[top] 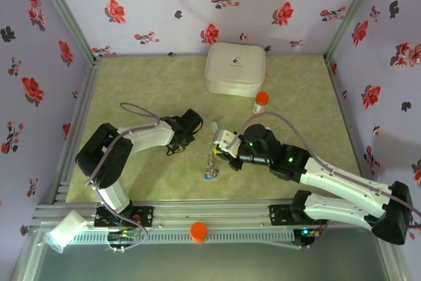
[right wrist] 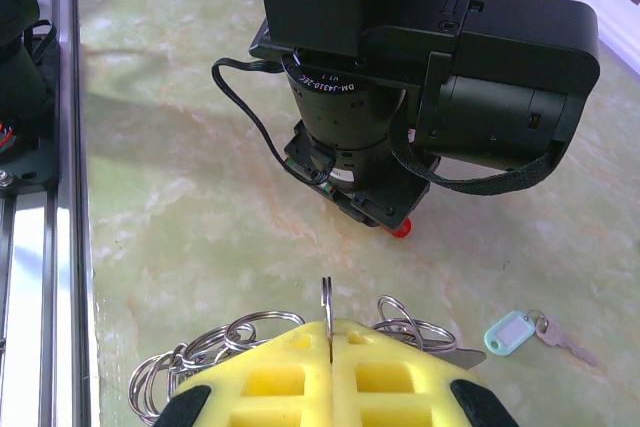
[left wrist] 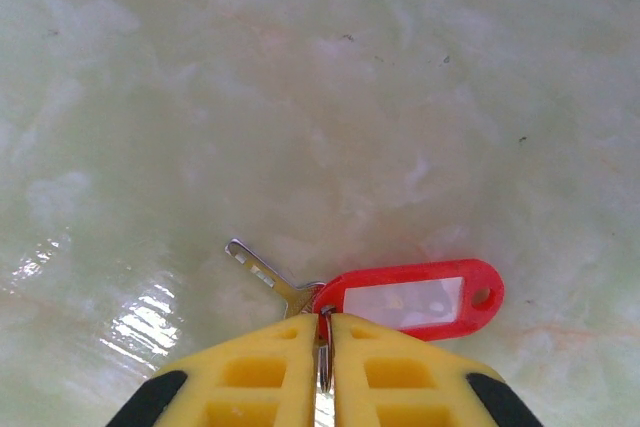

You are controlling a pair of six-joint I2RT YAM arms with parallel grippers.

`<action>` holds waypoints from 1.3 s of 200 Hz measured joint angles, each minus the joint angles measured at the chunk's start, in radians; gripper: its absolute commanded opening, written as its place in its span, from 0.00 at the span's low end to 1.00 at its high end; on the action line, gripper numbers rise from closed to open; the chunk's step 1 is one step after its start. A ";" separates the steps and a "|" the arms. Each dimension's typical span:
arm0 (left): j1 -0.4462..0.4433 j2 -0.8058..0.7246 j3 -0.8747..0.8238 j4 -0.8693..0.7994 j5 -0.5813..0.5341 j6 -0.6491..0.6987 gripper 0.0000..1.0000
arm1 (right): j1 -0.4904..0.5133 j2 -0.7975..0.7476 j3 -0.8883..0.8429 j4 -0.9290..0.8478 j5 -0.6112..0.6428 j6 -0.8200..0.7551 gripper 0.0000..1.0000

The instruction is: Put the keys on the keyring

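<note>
Fingers of your left gripper are slightly apart, closing on the thin metal loop of the red-tagged key, whose silver blade points away over the marbled green table; whether it touches the surface cannot be told. Your right gripper is clamped, pinching one upright ring of the keyring, a bunch of silvery split rings fanning out to either side. You have a teal-tagged key lying on the table near that bunch.
</note>
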 measured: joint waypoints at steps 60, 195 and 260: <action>0.000 -0.003 0.000 0.000 0.000 0.000 0.06 | 0.002 0.000 0.000 0.000 0.000 0.000 0.00; -0.024 -0.351 -0.051 0.076 0.008 0.623 0.00 | 0.002 0.027 0.000 0.006 0.014 0.030 0.00; 0.019 -0.165 -0.037 0.018 0.254 0.772 0.00 | 0.002 0.026 0.000 0.015 0.019 0.030 0.00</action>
